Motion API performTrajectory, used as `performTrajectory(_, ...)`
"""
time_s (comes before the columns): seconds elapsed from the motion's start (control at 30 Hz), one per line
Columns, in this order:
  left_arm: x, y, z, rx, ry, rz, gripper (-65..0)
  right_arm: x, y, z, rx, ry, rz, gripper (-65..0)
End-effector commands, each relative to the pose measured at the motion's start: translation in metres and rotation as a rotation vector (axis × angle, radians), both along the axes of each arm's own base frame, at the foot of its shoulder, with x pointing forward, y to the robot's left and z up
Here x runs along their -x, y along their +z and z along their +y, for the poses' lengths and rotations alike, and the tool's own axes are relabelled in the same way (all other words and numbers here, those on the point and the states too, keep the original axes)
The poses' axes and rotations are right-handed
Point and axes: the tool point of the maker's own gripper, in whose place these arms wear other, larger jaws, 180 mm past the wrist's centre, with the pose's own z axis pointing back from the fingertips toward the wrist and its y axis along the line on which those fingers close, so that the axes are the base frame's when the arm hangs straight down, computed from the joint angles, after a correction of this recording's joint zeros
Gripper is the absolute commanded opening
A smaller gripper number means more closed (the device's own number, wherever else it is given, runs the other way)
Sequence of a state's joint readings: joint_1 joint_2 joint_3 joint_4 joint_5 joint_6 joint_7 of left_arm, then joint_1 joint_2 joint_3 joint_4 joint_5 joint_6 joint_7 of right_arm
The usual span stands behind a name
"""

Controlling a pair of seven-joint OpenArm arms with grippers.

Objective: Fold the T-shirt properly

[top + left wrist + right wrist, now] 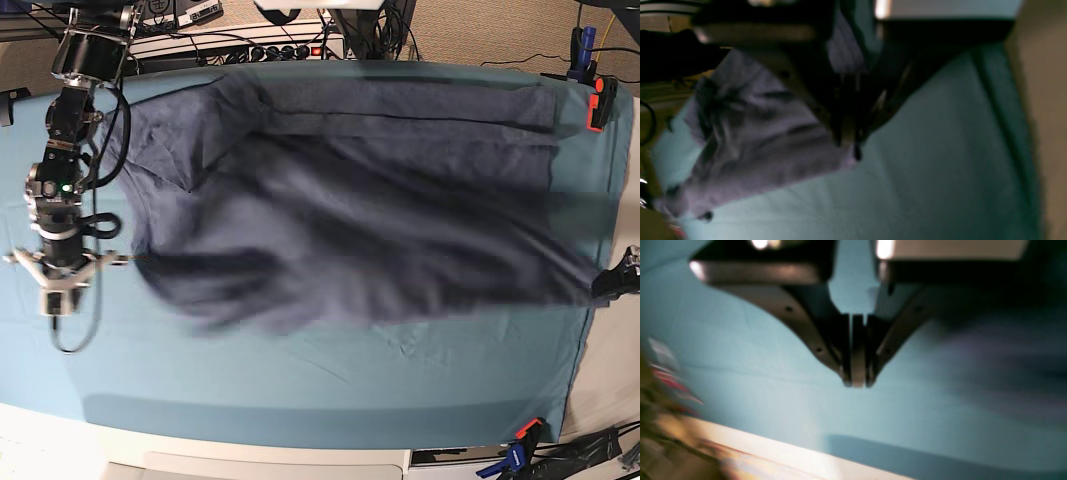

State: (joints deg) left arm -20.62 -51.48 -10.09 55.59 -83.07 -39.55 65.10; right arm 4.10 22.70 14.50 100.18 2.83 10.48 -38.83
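Spreading the shirt (350, 200) flat across the teal surface (300, 390) goes best if the left gripper (848, 146), jaws pinching its 3 o'clock edge, pulls taut while the right gripper (857, 383), closed empty at 9 o'clock, regrasps.

No text, label, brand, number or sign can be read in any of the three views. The T-shirt (360, 210) shows only plain, motion-blurred blue-grey cloth in the base view, with no lettering visible on the side that faces up. Both wrist views are too blurred to make out any marking on the gripper bodies or on the cloth (300, 390) under them.
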Motion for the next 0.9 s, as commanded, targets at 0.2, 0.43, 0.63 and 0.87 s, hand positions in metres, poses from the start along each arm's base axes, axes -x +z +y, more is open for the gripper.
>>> performTrajectory(0.2, -0.009, 0.028, 0.010, 0.003, 0.019, -0.083, -65.0, -0.008, 0.028, 0.001, 0.032, 0.027, -0.089, -65.0)
performTrajectory(0.43, -0.009, 0.028, 0.010, 0.004, 0.020, -0.083, -65.0, -0.004, -0.003, 0.024, -0.135, 0.105, 0.054, -65.0)
performTrajectory(0.63, -0.009, 0.028, 0.010, 0.004, 0.020, -0.083, -65.0, 0.001, -0.026, 0.074, -0.368, 0.252, 0.090, -33.3)
performTrajectory(0.87, -0.009, 0.025, 0.013, -0.026, 0.028, -0.078, -65.0, 0.037, -0.068, 0.185, -0.620, 0.588, 0.247, -33.3)
